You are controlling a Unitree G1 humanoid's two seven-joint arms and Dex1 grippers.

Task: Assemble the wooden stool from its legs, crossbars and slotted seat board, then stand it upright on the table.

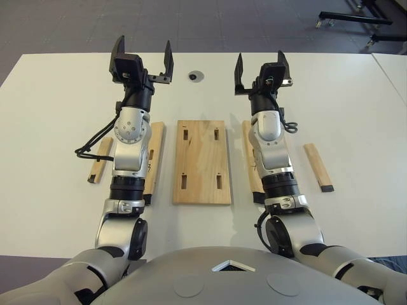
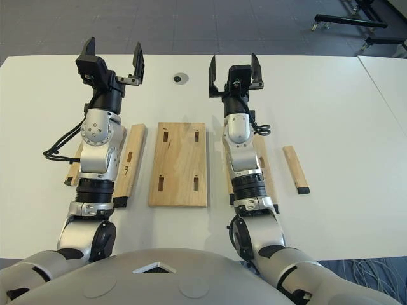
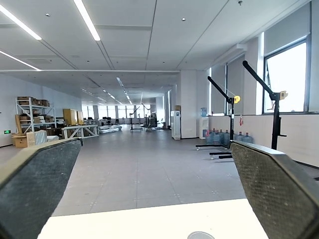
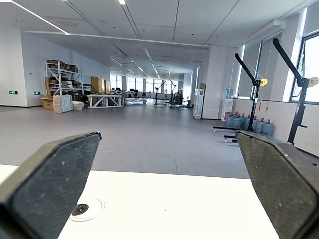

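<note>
The slotted seat board point(image 1: 202, 161) lies flat in the middle of the white table point(image 1: 57, 101). A long wooden leg point(image 1: 154, 159) rests to its left, partly under my left arm, and a short crossbar point(image 1: 99, 160) lies farther left. Another long leg point(image 1: 252, 159) sits right of the board under my right arm. A short crossbar point(image 1: 318, 166) lies at the far right. My left gripper point(image 1: 144, 60) is open above the table beyond the parts, holding nothing. My right gripper point(image 1: 261, 73) is also open and empty, level with it.
A round cable grommet point(image 1: 196, 76) is set in the table between the two grippers. The table's far edge runs just beyond them. Another table's corner point(image 1: 391, 63) shows at the right, and black frame bases point(image 1: 353, 18) stand on the floor behind.
</note>
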